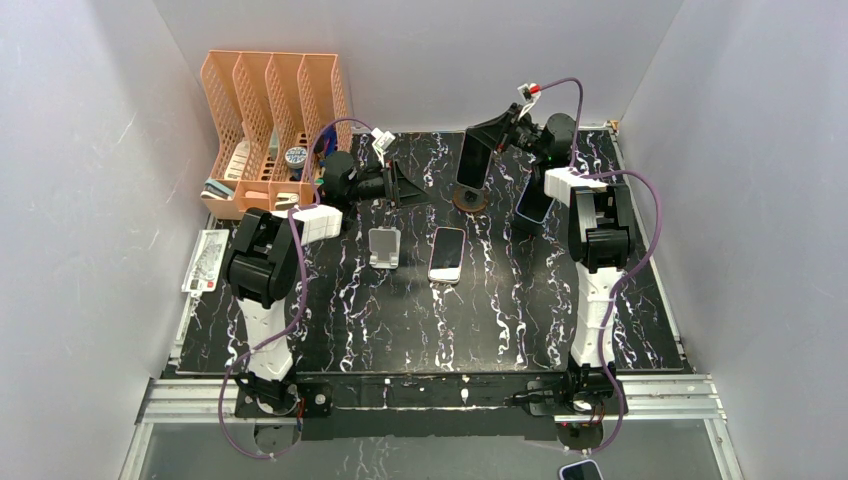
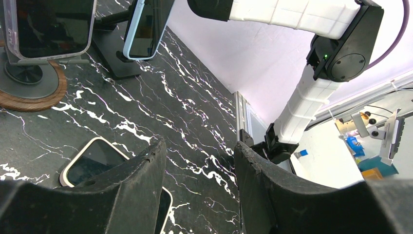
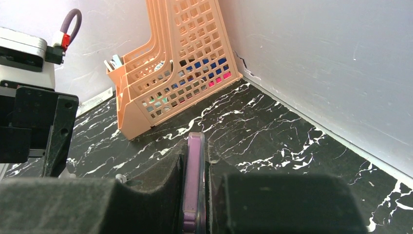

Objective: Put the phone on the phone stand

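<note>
My right gripper (image 1: 497, 130) is shut on a purple-cased phone (image 1: 471, 160), seen edge-on between the fingers in the right wrist view (image 3: 195, 180). It holds the phone upright at the back of the table, over a round stand with a wooden base (image 1: 468, 203). In the left wrist view the phone (image 2: 48, 27) stands against that stand (image 2: 29, 87); I cannot tell whether it rests on it. My left gripper (image 1: 412, 188) is open and empty (image 2: 199, 161), just left of the stand. A cream-cased phone (image 1: 447, 253) lies flat mid-table.
A blue-cased phone (image 1: 533, 203) leans on a black stand (image 2: 117, 61) right of the round one. A small silver stand (image 1: 384, 248) sits left of the flat phone. An orange file rack (image 1: 275, 125) stands back left. White walls enclose the table.
</note>
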Available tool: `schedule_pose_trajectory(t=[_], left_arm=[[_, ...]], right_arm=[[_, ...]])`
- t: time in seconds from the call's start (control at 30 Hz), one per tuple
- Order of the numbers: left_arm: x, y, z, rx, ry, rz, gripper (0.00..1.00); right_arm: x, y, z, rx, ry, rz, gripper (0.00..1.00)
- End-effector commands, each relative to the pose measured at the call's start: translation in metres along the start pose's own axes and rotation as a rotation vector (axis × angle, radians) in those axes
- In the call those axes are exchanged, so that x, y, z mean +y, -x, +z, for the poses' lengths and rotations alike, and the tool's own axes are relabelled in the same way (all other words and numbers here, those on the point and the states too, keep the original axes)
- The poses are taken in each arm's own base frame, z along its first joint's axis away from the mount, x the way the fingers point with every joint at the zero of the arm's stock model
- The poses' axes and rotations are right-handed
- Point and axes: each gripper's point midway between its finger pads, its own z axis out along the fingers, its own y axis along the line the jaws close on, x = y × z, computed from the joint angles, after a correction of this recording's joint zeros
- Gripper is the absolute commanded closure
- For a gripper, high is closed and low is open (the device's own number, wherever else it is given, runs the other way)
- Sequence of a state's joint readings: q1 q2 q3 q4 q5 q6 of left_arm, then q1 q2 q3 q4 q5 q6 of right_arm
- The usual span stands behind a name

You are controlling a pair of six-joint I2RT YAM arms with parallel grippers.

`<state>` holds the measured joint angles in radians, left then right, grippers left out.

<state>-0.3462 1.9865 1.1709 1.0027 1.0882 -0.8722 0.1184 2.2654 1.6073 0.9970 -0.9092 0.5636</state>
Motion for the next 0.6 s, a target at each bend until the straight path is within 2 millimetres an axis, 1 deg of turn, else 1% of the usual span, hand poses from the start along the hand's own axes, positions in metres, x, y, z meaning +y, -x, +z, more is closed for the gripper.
schedule_pose_trajectory(t=[0.0, 0.2, 0.33, 0.57], left_arm=[[-0.007, -0.001, 0.000, 0.011, -0.024, 0.027, 0.49], [-0.007, -0.002, 0.000, 0.012, -0.024, 0.026, 0.49], [-0.006, -0.003, 0.000, 0.013, -0.023, 0.023, 0.49], [-0.004, -0.003, 0.000, 0.013, -0.020, 0.018, 0.49]], right_arm=[[-0.006, 0.004, 0.005, -0.004, -0.006, -0.090, 0.99], [-0.013, 0.004, 0.002, 0.003, -0.023, -0.122, 0.99], [-0.020, 0.006, -0.003, -0.001, -0.032, -0.118, 0.99], [-0.029, 0.017, -0.014, -0.014, -0.034, -0.119, 0.99]])
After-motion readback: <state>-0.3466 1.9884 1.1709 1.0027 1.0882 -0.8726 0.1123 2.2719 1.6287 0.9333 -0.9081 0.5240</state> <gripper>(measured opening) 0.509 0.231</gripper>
